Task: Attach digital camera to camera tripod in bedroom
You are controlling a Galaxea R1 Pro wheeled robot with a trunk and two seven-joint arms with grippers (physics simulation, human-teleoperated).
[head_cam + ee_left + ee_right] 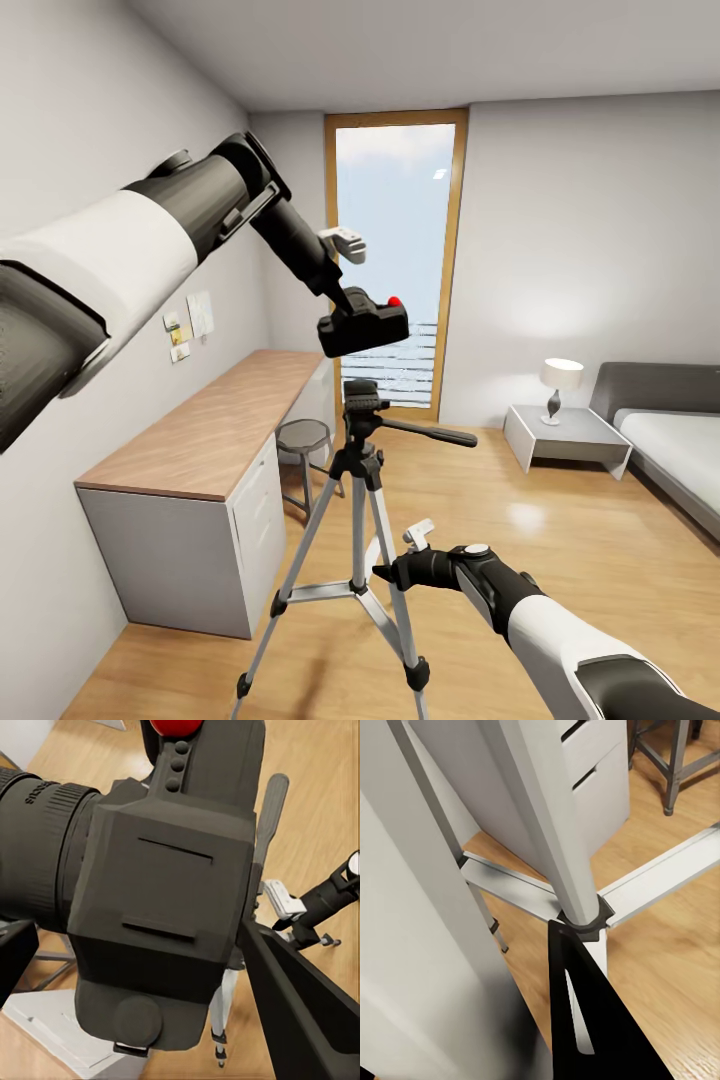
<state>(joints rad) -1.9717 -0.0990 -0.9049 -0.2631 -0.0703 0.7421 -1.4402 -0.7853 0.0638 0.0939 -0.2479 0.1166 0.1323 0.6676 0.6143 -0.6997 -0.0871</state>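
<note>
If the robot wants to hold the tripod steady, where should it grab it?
Probably the centre column of the camera tripod, just above the black collar where the braces meet. It is straight, upright and thin enough for fingers to close around. Come from the robot's right side, level, where the right gripper already is.

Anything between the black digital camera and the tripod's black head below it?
Nothing: in the head view, open air separates the black digital camera from the tripod's black head.
</note>
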